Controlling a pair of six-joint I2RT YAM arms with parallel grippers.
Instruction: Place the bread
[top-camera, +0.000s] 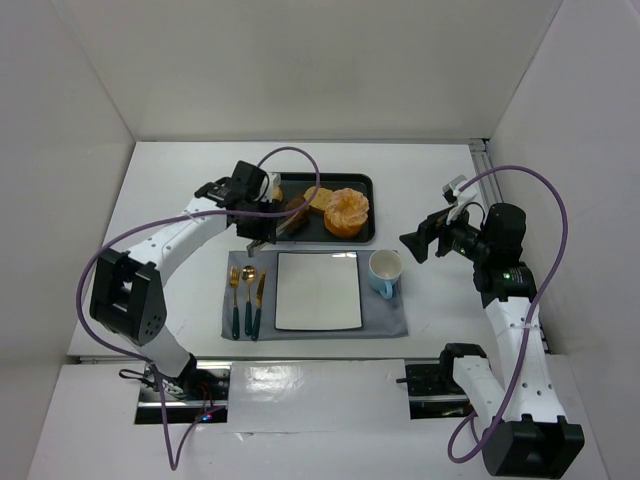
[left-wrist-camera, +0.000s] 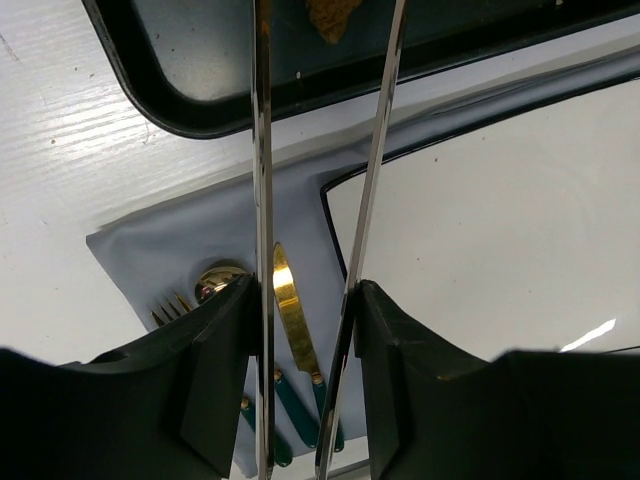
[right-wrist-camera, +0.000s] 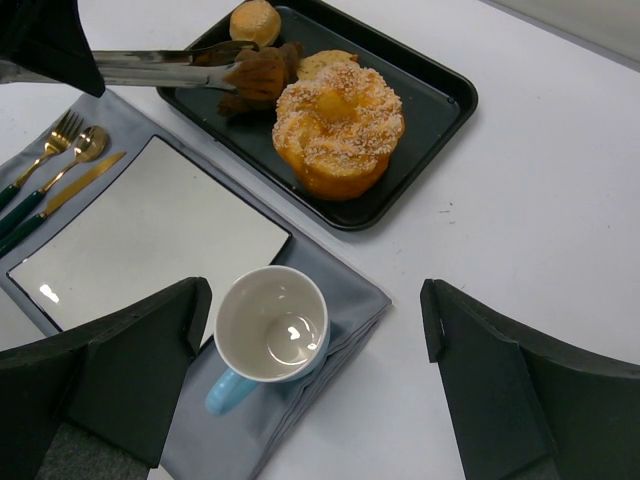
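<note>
At the tray's (right-wrist-camera: 440, 95) edge the left gripper (left-wrist-camera: 305, 325) clenches tongs (right-wrist-camera: 160, 66) that pinch the bread (right-wrist-camera: 262, 78), a bun (right-wrist-camera: 335, 125) just beside it; the right gripper (top-camera: 413, 243) stands released.

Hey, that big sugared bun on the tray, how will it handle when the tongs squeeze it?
The bun looks puffy, so probably light and squashy under the tongs. Its crumbly topping may shed. Broad base: unlikely to roll.

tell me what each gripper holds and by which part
Left gripper squeezes metal tongs across both blades; their tips pinch the brown bread. Right gripper open, empty.
</note>
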